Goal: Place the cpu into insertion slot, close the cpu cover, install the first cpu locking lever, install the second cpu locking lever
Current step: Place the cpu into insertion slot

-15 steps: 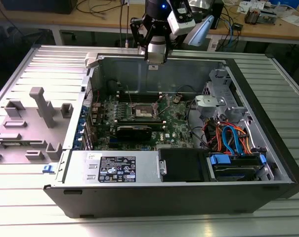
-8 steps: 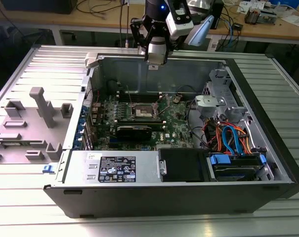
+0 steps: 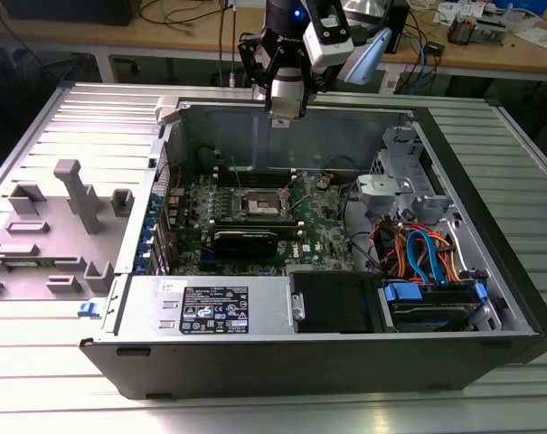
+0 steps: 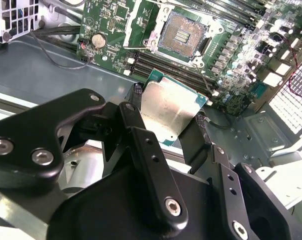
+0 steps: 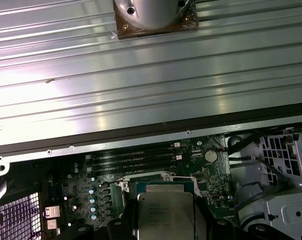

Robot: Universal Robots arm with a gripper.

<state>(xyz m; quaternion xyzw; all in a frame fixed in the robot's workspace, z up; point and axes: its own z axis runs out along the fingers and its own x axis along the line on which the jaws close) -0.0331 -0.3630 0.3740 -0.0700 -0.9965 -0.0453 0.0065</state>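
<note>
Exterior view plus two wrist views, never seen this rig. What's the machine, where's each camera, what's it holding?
It is one robot arm ending in a gripper. The exterior view comes from a camera off the arm: the gripper hangs above the far edge of an open computer case lying on a ribbed metal table. The two wrist views come from cameras riding on the arm. In both, the gripper is shut on a square silver processor chip, pinched by its edges. Beneath, on the green motherboard, the socket lies uncovered; the chip is not in it yet.
</note>
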